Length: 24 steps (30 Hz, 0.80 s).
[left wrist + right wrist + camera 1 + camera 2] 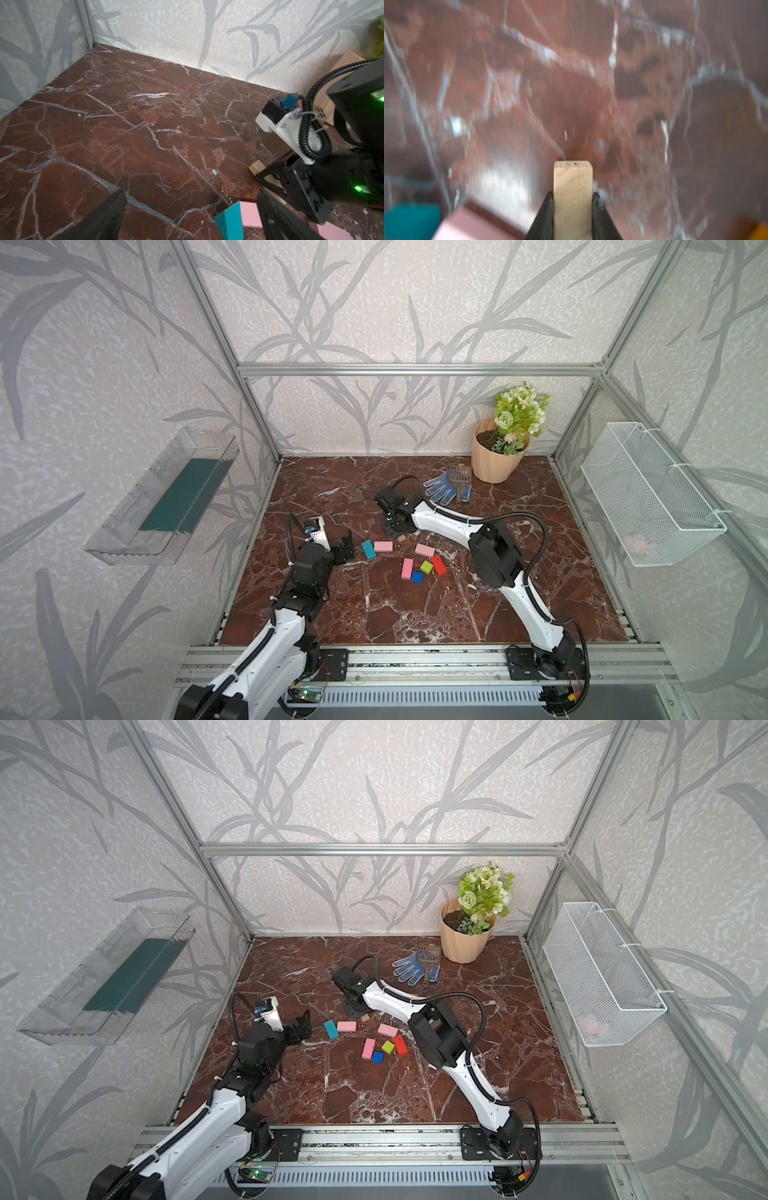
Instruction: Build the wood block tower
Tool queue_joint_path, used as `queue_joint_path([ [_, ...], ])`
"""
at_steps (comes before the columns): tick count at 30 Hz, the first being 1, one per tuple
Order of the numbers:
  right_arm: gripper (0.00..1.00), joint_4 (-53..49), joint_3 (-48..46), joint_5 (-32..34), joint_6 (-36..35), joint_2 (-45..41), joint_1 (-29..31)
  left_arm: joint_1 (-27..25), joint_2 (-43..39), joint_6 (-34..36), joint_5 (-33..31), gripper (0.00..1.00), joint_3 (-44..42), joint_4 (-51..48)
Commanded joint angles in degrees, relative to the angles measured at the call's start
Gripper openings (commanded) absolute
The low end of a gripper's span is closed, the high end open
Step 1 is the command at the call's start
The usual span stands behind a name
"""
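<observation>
So, right claw (572, 195) is clenched on the tan block (572, 180), jaws flat on its two long sides near one end; can't tell whether it's resting on the table or just off it; bare pale wood, visible grain, square edges, small stamp on the far end face; looks light and rigid, but smooth faces could pivot if pinched off-centre, so I'd grip mid-length across the narrow sides; just beside the claw: pink block (467, 224) and teal block (411, 220), matte paint, crisp corners; further out: second pink block (424, 549), third pink block (407, 568), green cube (426, 567), red block (439, 565), blue cube (417, 577), all flat on the glossy marble-look table (374, 614); no tower yet; left claw (302, 1026) sits beyond the teal block, jaws wide, empty
</observation>
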Motion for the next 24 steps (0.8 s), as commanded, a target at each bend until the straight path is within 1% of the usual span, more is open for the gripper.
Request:
queue_joint_path([
  [1, 0.15, 6.06, -8.12, 0.62, 3.06, -11.91, -0.06, -0.6, 0.57, 1.89, 0.2, 0.99, 2.3, 0.51],
  [6, 0.1, 12.32, -25.08, 5.44, 5.94, -27.72, -0.27, -0.85, -1.83, 2.4, 1.47, 0.99, 0.43, 1.78],
  [9, 0.08, 17.04, -37.56, 9.54, 9.27, -38.0, -1.0, -0.93, -4.02, 2.59, 1.99, 0.99, -0.94, 2.82],
  [11, 0.07, 19.96, -45.34, 11.13, 12.12, -43.84, -2.23, -0.94, -4.95, 2.44, 1.36, 0.99, -1.53, 2.95],
  [15, 0.05, 25.4, -59.47, 11.43, 17.27, -53.8, -6.5, -0.94, -5.54, 2.39, 1.26, 0.99, -1.93, 3.05],
  [17, 0.06, 27.59, -64.62, 12.35, 19.0, -57.06, -8.54, -1.02, -5.47, 2.36, 1.15, 0.99, -1.89, 2.97],
  [19, 0.08, 29.03, -68.23, 11.66, 20.1, -58.86, -10.63, -0.95, -5.25, 2.05, 0.42, 0.99, -1.72, 2.55],
  [24, 0.08, 27.98, -70.0, 9.79, 21.11, -57.45, -12.8, -1.0, -4.54, 1.65, -0.95, 0.99, -1.34, 2.17],
])
